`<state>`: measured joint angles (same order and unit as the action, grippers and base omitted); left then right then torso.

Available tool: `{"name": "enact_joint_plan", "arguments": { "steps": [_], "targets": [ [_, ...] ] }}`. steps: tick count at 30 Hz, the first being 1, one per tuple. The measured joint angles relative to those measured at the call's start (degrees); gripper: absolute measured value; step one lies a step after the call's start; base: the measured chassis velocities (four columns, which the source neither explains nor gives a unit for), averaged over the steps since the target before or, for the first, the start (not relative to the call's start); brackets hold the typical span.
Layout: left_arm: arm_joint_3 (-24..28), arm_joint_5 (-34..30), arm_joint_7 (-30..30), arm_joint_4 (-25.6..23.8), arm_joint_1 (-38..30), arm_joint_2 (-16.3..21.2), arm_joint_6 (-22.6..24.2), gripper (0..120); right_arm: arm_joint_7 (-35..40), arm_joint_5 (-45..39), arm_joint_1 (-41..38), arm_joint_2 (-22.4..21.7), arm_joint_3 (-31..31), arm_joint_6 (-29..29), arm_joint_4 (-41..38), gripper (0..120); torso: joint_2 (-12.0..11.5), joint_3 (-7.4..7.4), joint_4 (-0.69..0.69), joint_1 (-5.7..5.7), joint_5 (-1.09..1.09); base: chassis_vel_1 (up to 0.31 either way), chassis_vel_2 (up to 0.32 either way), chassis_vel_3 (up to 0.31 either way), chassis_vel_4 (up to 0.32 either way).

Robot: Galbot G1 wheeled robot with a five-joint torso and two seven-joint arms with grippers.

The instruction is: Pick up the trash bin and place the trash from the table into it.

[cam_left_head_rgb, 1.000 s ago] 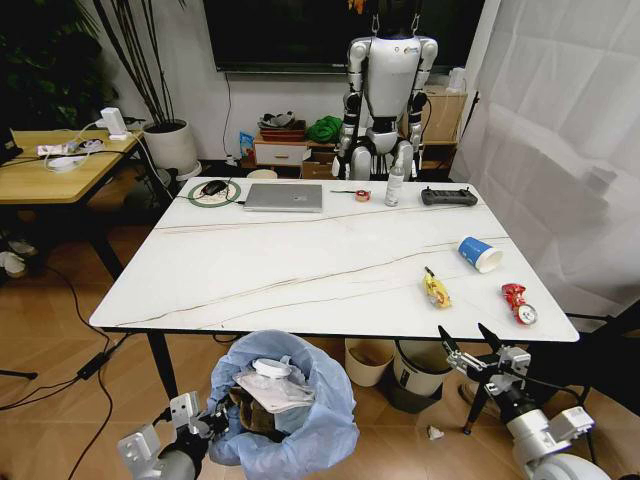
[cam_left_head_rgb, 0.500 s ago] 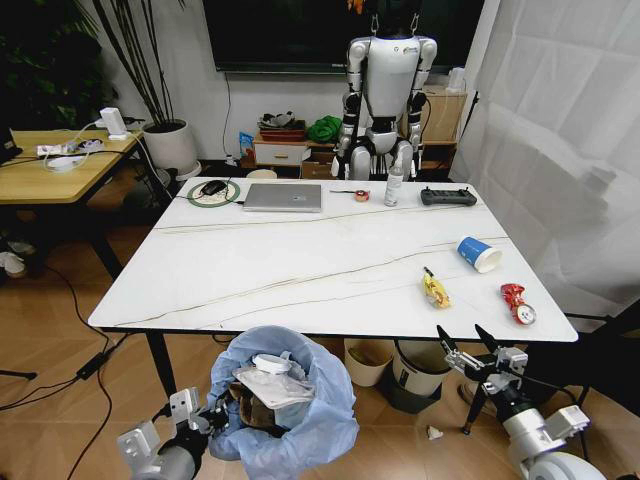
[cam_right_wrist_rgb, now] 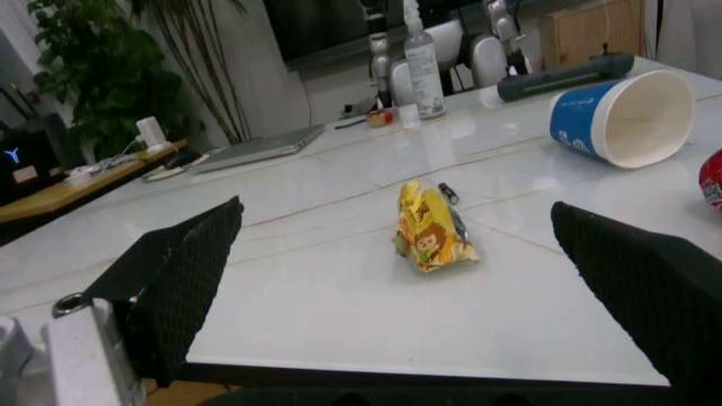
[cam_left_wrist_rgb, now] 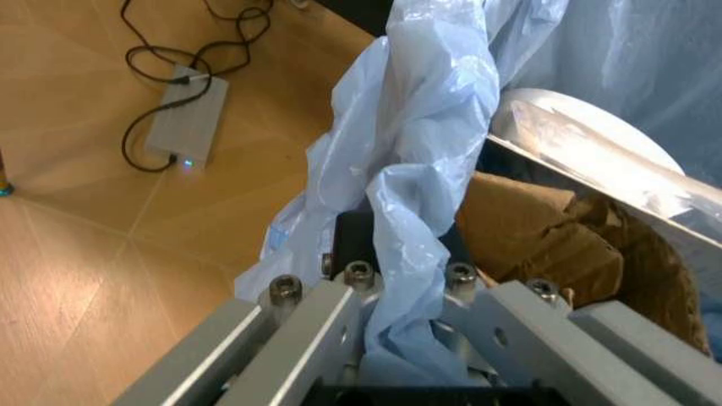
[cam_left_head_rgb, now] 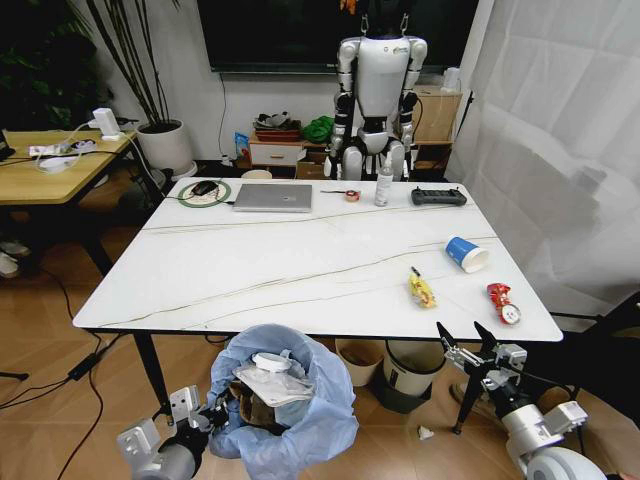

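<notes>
Marble table (cam_left_head_rgb: 300, 270) in living room; left pincer (cam_left_head_rgb: 205, 418) pinching trash bin (cam_left_head_rgb: 300, 430), right pincer (cam_left_head_rgb: 468, 347) spread.

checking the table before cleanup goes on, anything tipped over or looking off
Yes. The blue paper cup lies on its side on the table, mouth open. The red can beside it also lies flat and looks crushed, and the yellow wrapper is crumpled. The bin, held by the left hand, is heaped full.

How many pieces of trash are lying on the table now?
4, all near its right end: a blue paper cup on its side, a yellow wrapper and a small black battery nearer the middle, a red can by the front corner.
</notes>
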<state>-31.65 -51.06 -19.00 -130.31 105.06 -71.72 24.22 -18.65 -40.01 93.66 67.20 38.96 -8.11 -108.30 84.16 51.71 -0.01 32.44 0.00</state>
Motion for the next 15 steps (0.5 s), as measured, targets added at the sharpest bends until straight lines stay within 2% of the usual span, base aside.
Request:
{"name": "enact_joint_plan", "arguments": {
  "steps": [15],
  "targets": [
    [0.2, 0.1, 0.0, 0.2, -0.2, -0.2, 0.0, 0, -0.3, -1.1, -0.2, -0.4, 0.1, 0.1, 0.1, 100, 0.0, 0.00, 0.01, 0.00, 0.01, -0.058, -0.060, 0.062, 0.066]
  ]
}}
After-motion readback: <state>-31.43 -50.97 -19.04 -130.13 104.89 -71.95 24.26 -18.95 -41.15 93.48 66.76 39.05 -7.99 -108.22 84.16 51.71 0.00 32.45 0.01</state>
